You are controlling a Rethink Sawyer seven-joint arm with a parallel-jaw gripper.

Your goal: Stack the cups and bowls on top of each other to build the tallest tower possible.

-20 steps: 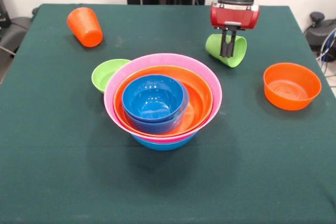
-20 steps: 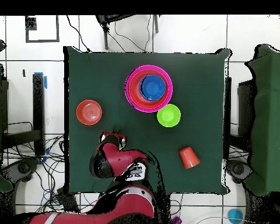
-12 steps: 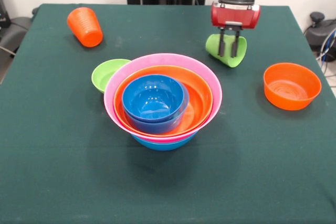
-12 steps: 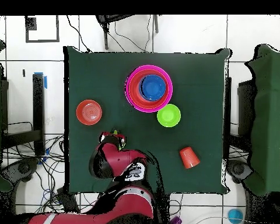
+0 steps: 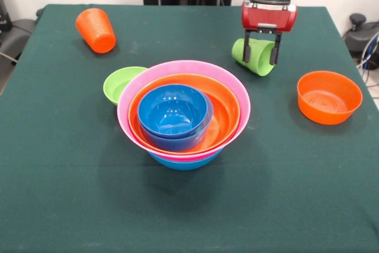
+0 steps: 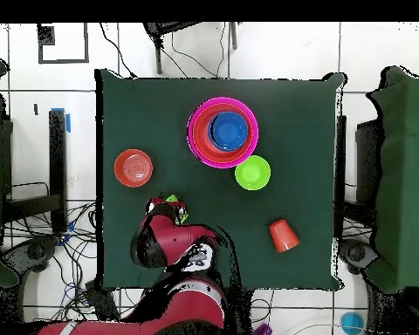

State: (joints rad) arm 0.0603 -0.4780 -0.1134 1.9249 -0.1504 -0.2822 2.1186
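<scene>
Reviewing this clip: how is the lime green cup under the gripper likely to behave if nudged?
The lime green cup lies on its side, so it would probably roll in a curve. It looks like thin glossy plastic, likely light and slippery. The open gripper is over it.

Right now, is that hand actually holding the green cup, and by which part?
No. The hand is open, its fingers over the lime-green cup, which lies on its side. Nothing is held.

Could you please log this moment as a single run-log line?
gripper: open, fingers over tipped green cup | tower: five bowls nested | orange cup: on its side
</scene>
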